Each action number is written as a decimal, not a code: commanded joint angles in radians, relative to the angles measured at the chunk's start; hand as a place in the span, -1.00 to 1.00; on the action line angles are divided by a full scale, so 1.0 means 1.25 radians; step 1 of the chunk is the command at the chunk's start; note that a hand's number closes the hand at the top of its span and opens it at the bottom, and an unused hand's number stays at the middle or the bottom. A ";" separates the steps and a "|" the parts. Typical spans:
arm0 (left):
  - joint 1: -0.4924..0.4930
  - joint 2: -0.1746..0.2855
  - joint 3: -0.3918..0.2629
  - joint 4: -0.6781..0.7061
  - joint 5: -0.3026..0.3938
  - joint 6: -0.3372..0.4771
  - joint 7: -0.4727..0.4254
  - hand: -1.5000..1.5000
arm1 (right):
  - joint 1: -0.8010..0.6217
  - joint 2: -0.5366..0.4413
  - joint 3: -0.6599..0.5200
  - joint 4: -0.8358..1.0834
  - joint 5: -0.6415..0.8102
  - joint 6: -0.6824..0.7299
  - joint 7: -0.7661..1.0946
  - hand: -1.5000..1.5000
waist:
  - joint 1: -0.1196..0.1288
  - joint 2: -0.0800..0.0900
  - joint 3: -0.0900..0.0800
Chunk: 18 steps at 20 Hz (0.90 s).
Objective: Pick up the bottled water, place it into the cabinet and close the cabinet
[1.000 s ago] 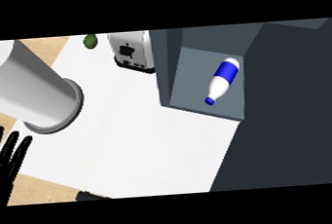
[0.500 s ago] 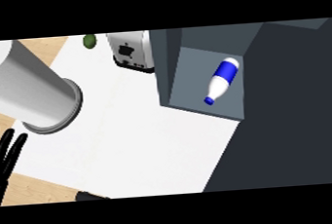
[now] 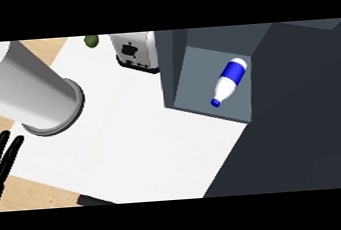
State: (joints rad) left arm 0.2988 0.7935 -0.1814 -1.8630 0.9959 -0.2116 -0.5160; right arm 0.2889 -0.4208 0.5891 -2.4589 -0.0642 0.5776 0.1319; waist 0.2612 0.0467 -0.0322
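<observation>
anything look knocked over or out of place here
The bottle appears to lie on its side, slanted, inside the cabinet rather than standing upright. The cabinet is open. Nothing looks spilled or damaged.

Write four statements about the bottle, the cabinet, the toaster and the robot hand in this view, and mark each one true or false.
1. The blue and white plastic water bottle lies inside the dark grey cabinet. True.
2. The cabinet is closed. False: its compartment is open, with the bottle in plain view.
3. The left robot hand holds the bottle. False: it rests open at the view's lower left edge, fingers up, far from the bottle.
4. A silver toaster stands right beside the cabinet. True.
</observation>
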 commanded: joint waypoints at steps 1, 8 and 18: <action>-0.003 0.006 0.004 0.003 0.001 -0.015 -0.001 -1.00 | -0.020 0.061 0.101 0.056 -0.064 -0.017 0.049 1.00 | 0.022 0.019 0.004; -0.012 0.007 0.013 0.007 0.009 -0.021 -0.001 -1.00 | -0.033 0.083 0.063 0.095 -0.130 -0.025 0.050 1.00 | 0.024 0.024 0.006; -0.007 0.011 0.026 0.028 0.021 -0.030 0.003 -1.00 | -0.218 0.117 -0.033 0.177 -0.101 -0.058 0.171 1.00 | 0.006 0.005 0.006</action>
State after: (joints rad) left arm 0.2848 0.8087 -0.1510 -1.8345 1.0157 -0.2439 -0.5132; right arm 0.1110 -0.3238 0.5587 -2.3097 -0.2299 0.5738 0.2485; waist 0.2705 0.0553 -0.0282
